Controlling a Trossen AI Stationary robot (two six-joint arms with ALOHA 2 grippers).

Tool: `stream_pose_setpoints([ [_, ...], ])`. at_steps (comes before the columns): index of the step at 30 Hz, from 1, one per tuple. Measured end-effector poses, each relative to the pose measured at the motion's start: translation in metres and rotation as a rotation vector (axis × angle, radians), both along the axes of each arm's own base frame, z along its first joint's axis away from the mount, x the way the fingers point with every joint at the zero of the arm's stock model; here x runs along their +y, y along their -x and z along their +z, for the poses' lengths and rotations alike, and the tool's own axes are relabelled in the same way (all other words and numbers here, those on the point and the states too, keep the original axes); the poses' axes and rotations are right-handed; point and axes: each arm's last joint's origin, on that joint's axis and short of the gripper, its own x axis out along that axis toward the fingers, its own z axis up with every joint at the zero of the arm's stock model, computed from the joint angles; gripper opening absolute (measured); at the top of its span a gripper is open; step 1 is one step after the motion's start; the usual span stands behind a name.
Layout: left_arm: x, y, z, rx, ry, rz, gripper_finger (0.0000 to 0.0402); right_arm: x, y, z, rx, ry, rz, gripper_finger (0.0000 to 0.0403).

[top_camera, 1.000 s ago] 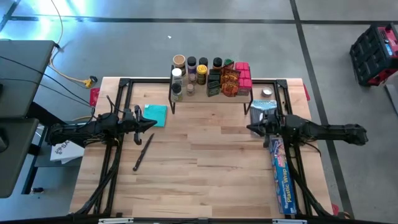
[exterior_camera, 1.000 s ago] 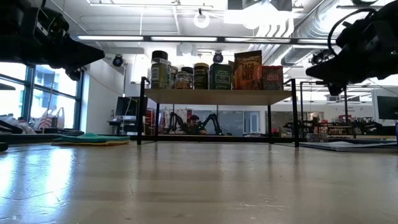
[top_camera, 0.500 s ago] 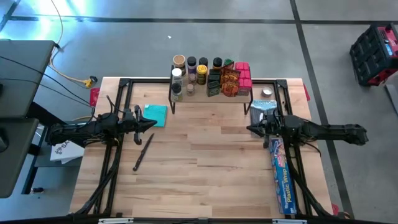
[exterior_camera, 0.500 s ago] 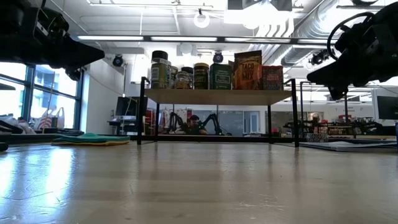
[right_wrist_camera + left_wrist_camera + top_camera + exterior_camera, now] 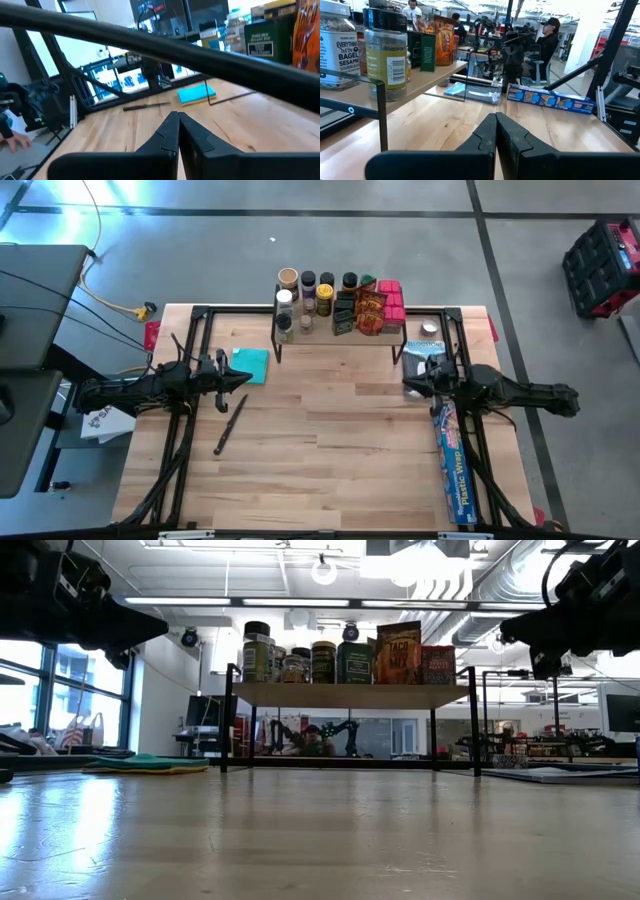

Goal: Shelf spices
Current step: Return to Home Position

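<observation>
At worktop rear: spices stand grouped atop shelf, like beside like for tidy rows. Left fingers and right fingers pressed together, empty, held apart at either side. Judged parked, shelving apparently complete.

This is a big robot lab, a bit like a workshop. The floor is bare and grey with dark lines on it. A yellow cable lies on it on one side, and a red and black tool case stands on the other. Up high, silver pipes and long lights hang in the open. Big windows fill one side. Behind the wooden worktop, more robot arms stand on other tables. A person sits farther back in the room.
</observation>
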Motion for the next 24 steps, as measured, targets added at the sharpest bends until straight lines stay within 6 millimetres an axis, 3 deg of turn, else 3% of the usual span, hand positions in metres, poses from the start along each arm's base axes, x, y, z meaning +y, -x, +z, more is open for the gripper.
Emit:
stream_pose_setpoints([
  [24, 0.0000, -0.0001, -0.0020, 0.021, 0.001, 0.001, 0.0001, -0.0001, -0.0012, -0.0021, 0.034, 0.086, -0.002, 0.0000],
])
